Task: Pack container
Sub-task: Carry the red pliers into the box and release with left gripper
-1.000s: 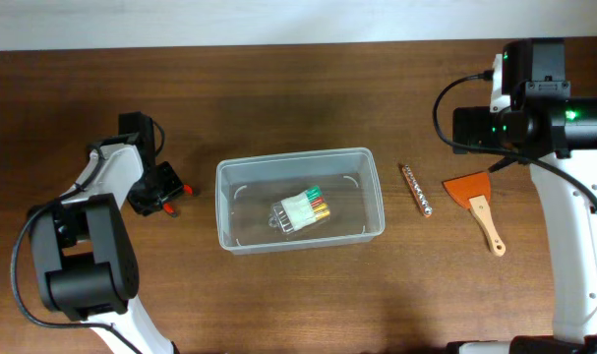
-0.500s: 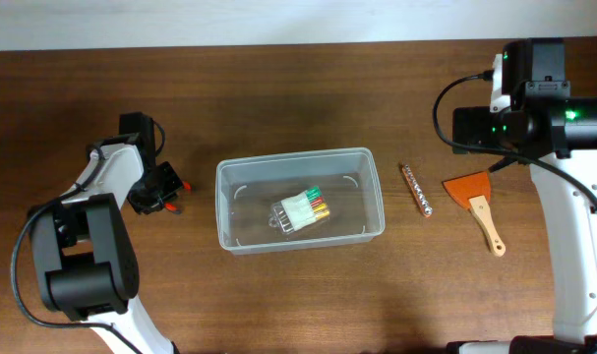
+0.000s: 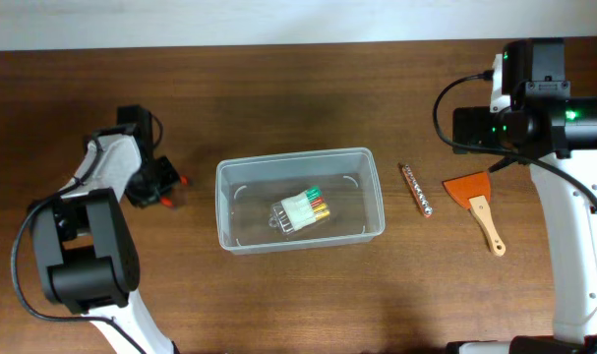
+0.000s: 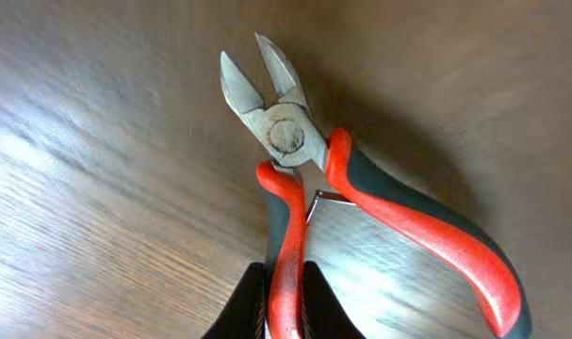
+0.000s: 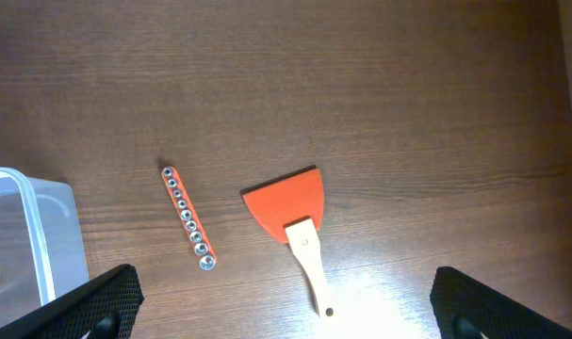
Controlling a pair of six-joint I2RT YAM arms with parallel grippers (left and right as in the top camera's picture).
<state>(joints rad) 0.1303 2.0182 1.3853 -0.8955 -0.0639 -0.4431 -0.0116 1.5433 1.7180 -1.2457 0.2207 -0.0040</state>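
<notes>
Tub [image 3: 293,157] of clear plastic sits mid-table, a small coloured pack [image 3: 300,209] inside. At its 9 o'clock, left gripper [image 4: 284,299] pinches one handle of red-black cutters [image 4: 295,160]. At 3 o'clock, right gripper [image 5: 286,297] hangs wide open over orange scraper [image 5: 286,202].

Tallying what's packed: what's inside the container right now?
Only a small white bundle with coloured tips lies in the container. Whatever is beneath the bundle is hidden. The pliers are outside, one handle in the left end effector.
</notes>
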